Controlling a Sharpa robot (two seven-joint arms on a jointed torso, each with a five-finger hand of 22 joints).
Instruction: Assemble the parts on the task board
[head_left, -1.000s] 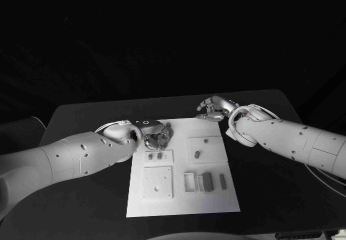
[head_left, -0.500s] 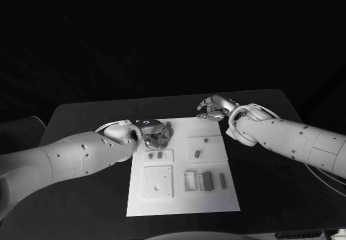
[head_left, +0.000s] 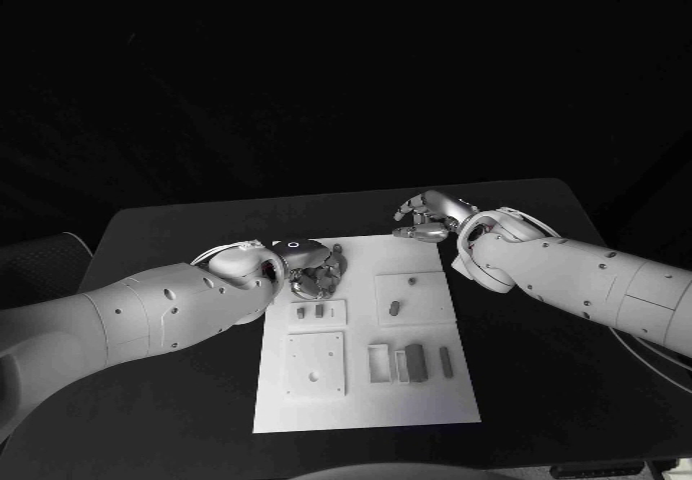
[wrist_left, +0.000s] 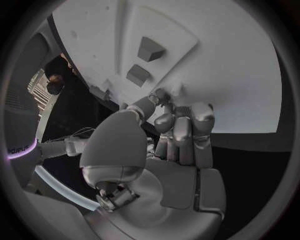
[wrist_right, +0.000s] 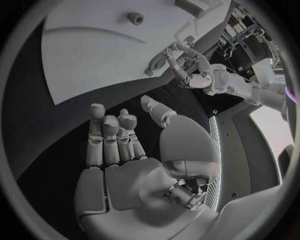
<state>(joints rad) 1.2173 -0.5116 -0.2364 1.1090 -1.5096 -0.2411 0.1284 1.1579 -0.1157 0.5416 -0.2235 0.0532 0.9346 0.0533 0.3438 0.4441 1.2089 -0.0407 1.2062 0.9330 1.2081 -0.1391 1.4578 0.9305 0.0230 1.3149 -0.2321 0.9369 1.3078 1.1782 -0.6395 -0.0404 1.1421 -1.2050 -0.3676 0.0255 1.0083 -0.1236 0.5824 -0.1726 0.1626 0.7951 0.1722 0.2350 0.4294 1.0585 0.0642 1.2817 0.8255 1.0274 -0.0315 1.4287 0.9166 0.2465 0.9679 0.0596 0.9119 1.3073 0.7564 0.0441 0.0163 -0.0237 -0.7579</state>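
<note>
I'm looking down on the matte black table (head_left: 173, 225) with the flat white rectangular task board (head_left: 368, 400) in its middle, long axis running away from me. On it, raised white square sub-plates: one near the left edge carrying two small dark grey block parts (head_left: 310, 311) side by side, one to its right with a small dark slot-shaped part (head_left: 395, 309) and a peg above it, a bigger blank plate below, and a row of upright grey bars (head_left: 415, 363) toward the near right.

My left silver many-fingered hand (head_left: 312, 272) sits over the board's far-left corner, fingers curled down and bunched. From the left wrist camera the left hand (wrist_left: 178, 135) has its fingertips drawn together against the thumb, right at the board's edge. There may be something small nipped there, but I can't tell from this angle, so I won't call it held.

Here's what the next move hinges on: those two grey blocks (wrist_left: 145, 60) lie just beyond the left fingertips, toward me along the board's long axis, side by side across the board's width. Left hand is clearly the nearer one.

My right silver hand (head_left: 427, 219) is off the board's far-right corner, above the bare table. The right wrist camera shows the right hand (wrist_right: 119, 145) with fingers partly curled and close together, nothing in it, well apart from every part.

I'd judge the left hand takes the next pick.
</note>
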